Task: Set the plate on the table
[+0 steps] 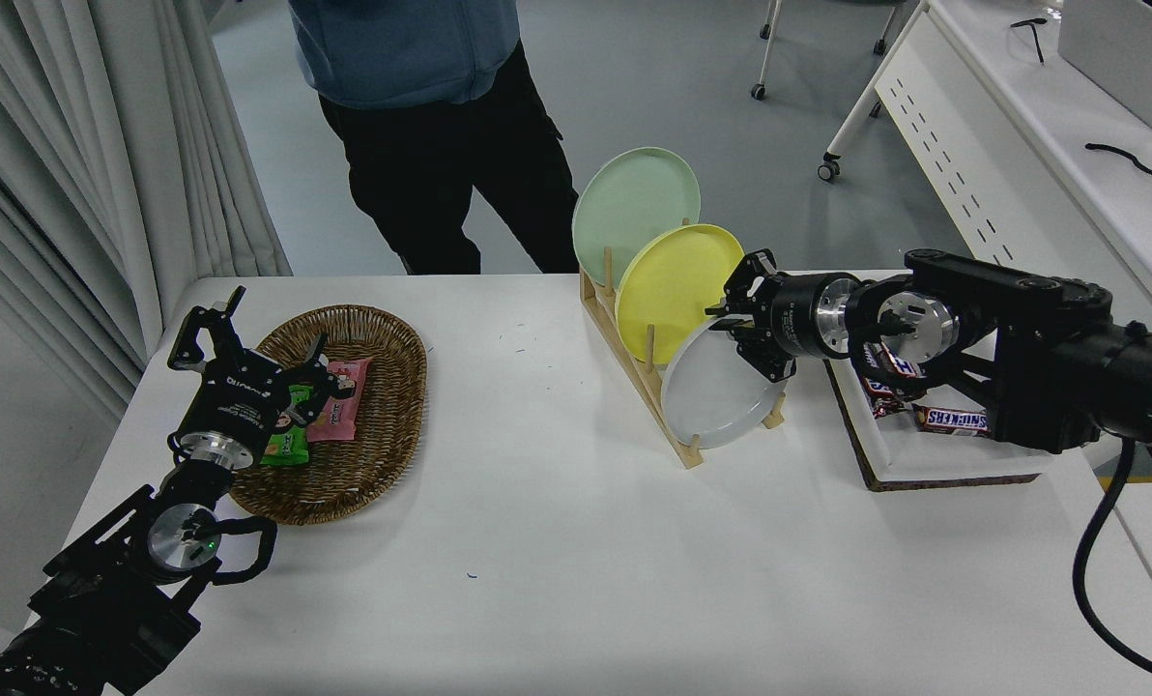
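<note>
Pale plate [716, 396] stands upright in wooden rack [646, 387] on the table [557, 541]; right claw [742, 324], nearly closed, straddles its upper rim, likely stiff, slippery, breakable

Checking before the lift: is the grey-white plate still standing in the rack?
Yes: the plate stands on edge in the wooden rack, the right gripper at its upper rim.

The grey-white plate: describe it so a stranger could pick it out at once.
Find the wooden rack on the white table. Three plates stand in it; the grey-white plate is nearest the camera, at the right gripper. Its neighbours are yellow and mint-green.
</note>
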